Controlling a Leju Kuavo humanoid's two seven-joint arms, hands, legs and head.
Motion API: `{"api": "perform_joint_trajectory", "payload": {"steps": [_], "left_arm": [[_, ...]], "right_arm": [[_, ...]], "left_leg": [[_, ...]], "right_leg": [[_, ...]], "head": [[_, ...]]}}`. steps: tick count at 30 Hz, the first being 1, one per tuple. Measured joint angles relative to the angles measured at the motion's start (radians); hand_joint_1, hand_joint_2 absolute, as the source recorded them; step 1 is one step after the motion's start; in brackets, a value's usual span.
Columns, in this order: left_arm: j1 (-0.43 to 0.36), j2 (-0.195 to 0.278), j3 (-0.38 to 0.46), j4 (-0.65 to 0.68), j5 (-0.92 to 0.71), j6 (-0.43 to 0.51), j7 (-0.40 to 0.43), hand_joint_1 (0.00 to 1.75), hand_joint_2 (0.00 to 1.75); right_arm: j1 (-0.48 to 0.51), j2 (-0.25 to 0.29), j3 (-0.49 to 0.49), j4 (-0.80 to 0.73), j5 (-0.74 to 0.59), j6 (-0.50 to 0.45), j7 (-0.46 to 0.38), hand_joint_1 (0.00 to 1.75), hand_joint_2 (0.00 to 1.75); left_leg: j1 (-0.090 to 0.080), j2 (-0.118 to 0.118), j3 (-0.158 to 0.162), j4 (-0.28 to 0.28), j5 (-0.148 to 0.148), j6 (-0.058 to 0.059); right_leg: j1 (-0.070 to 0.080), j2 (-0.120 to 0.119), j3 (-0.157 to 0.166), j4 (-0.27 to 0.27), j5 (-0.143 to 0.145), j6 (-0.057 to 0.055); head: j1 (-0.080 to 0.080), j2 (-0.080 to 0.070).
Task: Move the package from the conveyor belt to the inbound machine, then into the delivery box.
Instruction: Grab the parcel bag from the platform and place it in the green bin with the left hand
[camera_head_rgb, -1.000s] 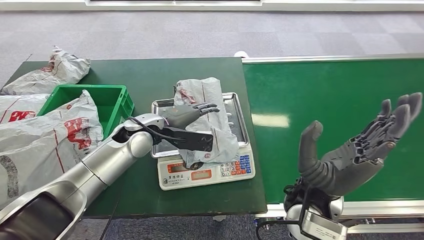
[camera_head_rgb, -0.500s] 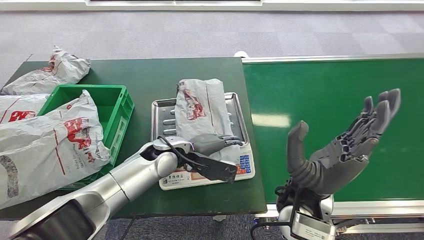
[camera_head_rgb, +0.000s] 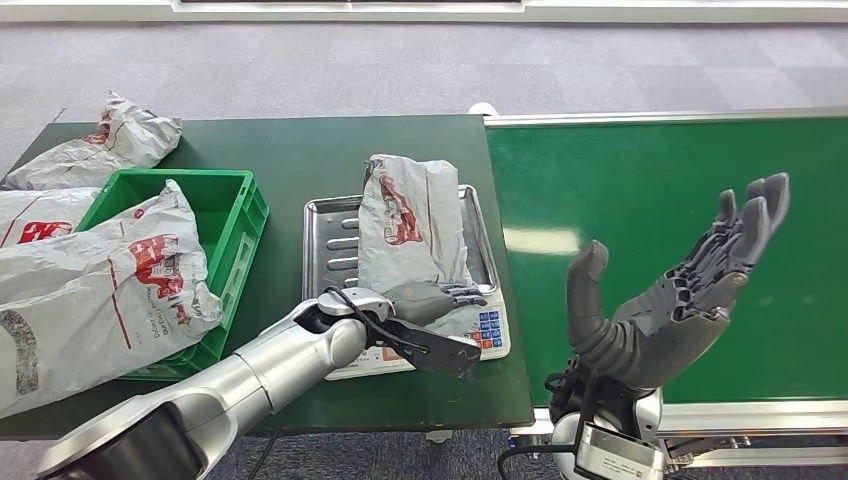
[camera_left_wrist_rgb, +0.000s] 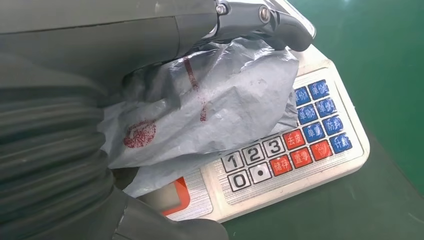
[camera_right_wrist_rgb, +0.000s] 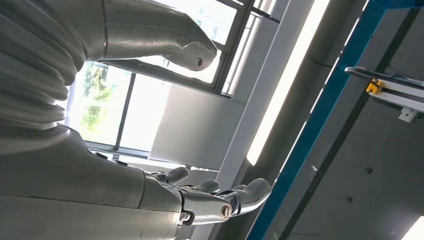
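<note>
The grey package lies lengthwise on the metal tray of the scale, a little left of the frame's centre in the head view, with its near end drooping over the scale's keypad. The left hand lies on that near end — fingers laid over the crumpled plastic — and in the left wrist view the bag bunches up under the fingers beside the numbered keys. Whether the hand actually clasps the bag or only rests on it cannot be told.

The right hand is raised in the lower right of the frame, above the green conveyor belt, palm up, fingers spread and holding nothing; the right wrist view shows it against a ceiling and windows.

On the dark green table, a green crate sits left of the scale with a large grey bag slumped over its left side. Another bag lies in the upper left of the frame.
</note>
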Motion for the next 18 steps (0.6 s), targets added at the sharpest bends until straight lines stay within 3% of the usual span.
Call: {"api": "perform_joint_trajectory", "payload": {"steps": [2,3,12,18], "left_arm": [[0.0,-0.003,-0.001,0.007,0.0,0.003,0.0,1.37,1.75],[0.0,-0.004,-0.001,0.01,-0.001,0.007,0.0,1.72,1.75],[-0.007,0.002,0.004,0.022,0.005,0.105,0.01,1.75,1.75],[-0.007,0.043,0.034,0.007,-0.004,0.168,0.015,1.75,1.75]], "right_arm": [[0.0,0.0,0.0,0.0,0.0,0.0,0.0,0.0,1.75],[0.0,0.0,0.0,0.0,0.0,0.0,0.0,0.0,1.75],[0.007,0.0,0.0,-0.003,-0.018,0.0,0.008,0.0,1.75],[0.02,-0.002,0.0,-0.016,-0.021,0.0,0.011,0.0,1.75]], "left_leg": [[0.0,0.0,0.0,0.0,0.0,0.0],[0.0,0.0,0.0,0.0,0.0,0.0],[0.0,0.0,0.001,0.0,0.0,0.0],[0.0,0.0,0.001,0.0,0.0,0.0]], "right_leg": [[0.0,0.0,0.0,0.0,0.0,0.0],[0.0,0.0,0.0,0.0,0.0,0.0],[0.0,0.0,0.001,0.0,0.0,0.0],[0.001,0.001,0.0,0.0,0.0,0.0]], "head": [[0.0,0.0],[0.0,0.0],[0.0,0.0],[0.0,0.0]]}}
